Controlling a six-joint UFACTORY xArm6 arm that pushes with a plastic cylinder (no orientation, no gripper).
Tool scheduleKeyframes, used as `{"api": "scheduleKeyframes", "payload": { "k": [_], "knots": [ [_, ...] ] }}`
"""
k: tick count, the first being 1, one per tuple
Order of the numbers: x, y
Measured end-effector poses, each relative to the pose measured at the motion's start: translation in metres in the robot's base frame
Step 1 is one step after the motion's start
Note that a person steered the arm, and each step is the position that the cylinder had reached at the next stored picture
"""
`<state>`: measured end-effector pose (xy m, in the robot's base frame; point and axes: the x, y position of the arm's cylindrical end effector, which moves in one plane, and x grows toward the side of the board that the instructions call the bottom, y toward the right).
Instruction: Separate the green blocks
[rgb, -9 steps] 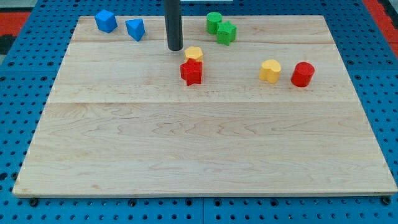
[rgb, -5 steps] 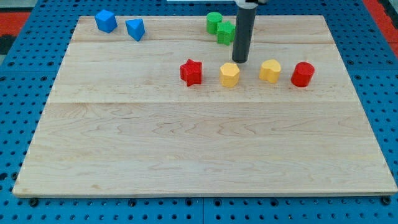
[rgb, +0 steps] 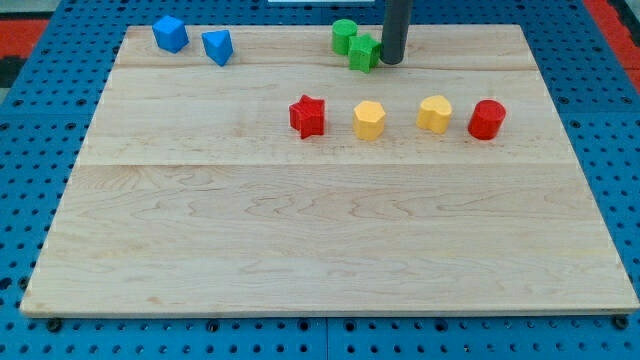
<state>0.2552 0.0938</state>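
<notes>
Two green blocks touch each other near the view's top: a green cylinder (rgb: 344, 35) and, just right and below it, a green block of angular shape (rgb: 363, 53). My tip (rgb: 391, 62) is at the right side of the angular green block, touching or almost touching it. The dark rod rises straight up out of the view's top.
A red star block (rgb: 308, 116), a yellow hexagon block (rgb: 369, 120), a yellow heart block (rgb: 434, 114) and a red cylinder (rgb: 487, 119) form a row across the middle. Two blue blocks (rgb: 170, 33) (rgb: 217, 46) lie at the top left of the wooden board (rgb: 320, 250).
My tip swept right from beside the red star, sliding one yellow block right to between the star and the other yellow block, then moved up to the angular green block's right side.
</notes>
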Motion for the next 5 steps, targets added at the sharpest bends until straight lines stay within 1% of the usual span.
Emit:
{"api": "scheduleKeyframes", "payload": {
  "k": [1,3,4,5],
  "knots": [
    [-0.012,-0.003],
    [-0.052,-0.054],
    [-0.063,-0.049],
    [-0.052,-0.100]
  ]
}}
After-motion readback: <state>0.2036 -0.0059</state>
